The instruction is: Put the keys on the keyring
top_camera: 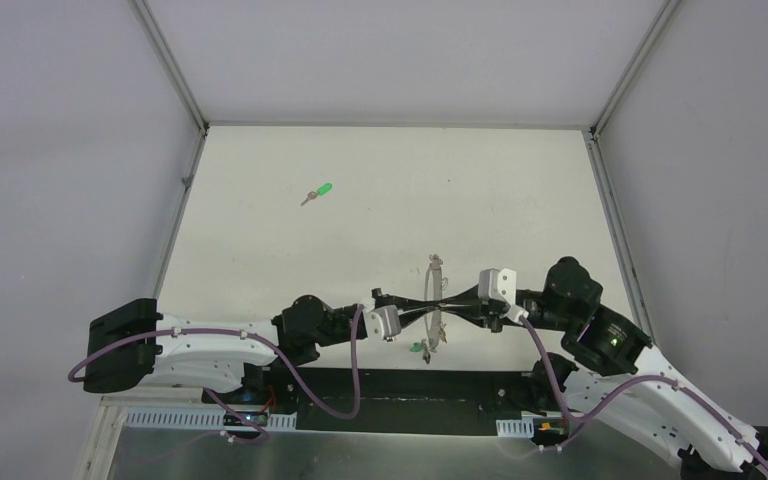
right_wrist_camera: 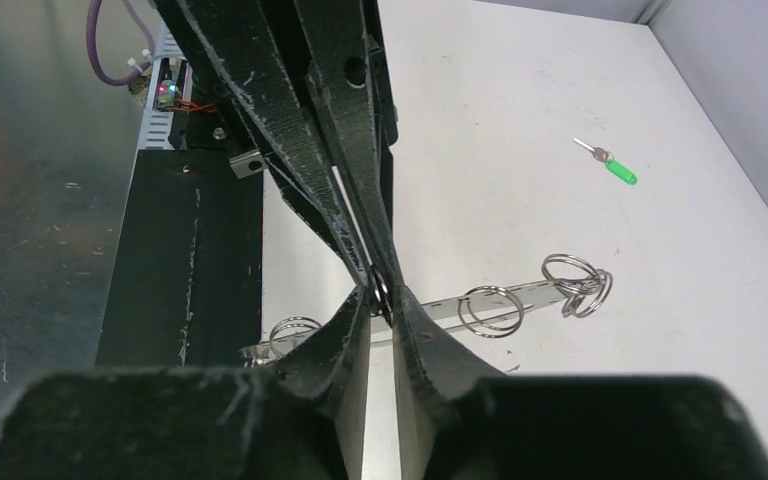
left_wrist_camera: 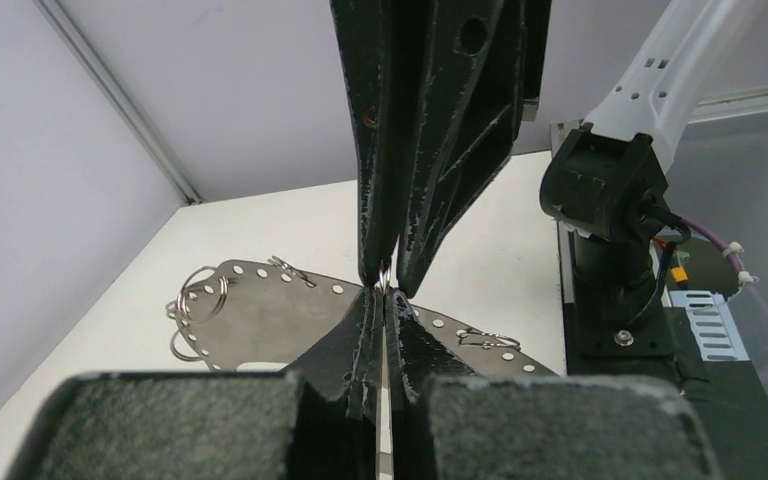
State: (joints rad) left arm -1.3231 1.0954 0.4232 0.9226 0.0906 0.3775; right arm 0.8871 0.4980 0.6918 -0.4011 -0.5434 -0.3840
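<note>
**Clerk:** Left tool (left_wrist_camera: 383, 305), state?

**Checker:** Closed. As far as can be seen, pinched on the keyring (left_wrist_camera: 260, 315) at one of its small split rings (right_wrist_camera: 493, 310). Tip to tip with the right tool (right_wrist_camera: 382, 298).

**Clerk:** Right tool?

**Checker:** Fingers narrowly parted, tips at that same pinched ring. Gripping or only touching: cannot tell.

**Clerk:** Task items, location?

**Checker:** Keyring: flat perforated metal strip, directly beneath the meeting tips and lying crosswise to both tools. Green key (top_camera: 322, 189): loose on the counter (top_camera: 410, 170), well apart from both tools, beyond the left tool and off to its left. Not threaded. Small green piece (top_camera: 417, 347) and tan piece (top_camera: 444, 340): at the keyring's end on the base side of the tools. Threaded or loose: too small to tell.

**Clerk:** Containers and contents?

**Checker:** None in view. Nothing boxed, trayed or binned.

**Clerk:** Likely faults from here?

**Checker:** Judged, not observed:
- Thin ring slipping out of so slight a pinch, through uneven pull between the tools, with the keyring then dropping or swinging.
- Split coil snapping shut before any key arrives.
- Two sets of fingers crowded at one spot, risking a knock or a twisted strip.
- Green key far off, with no free tool to fetch it unless one lets go.
</note>
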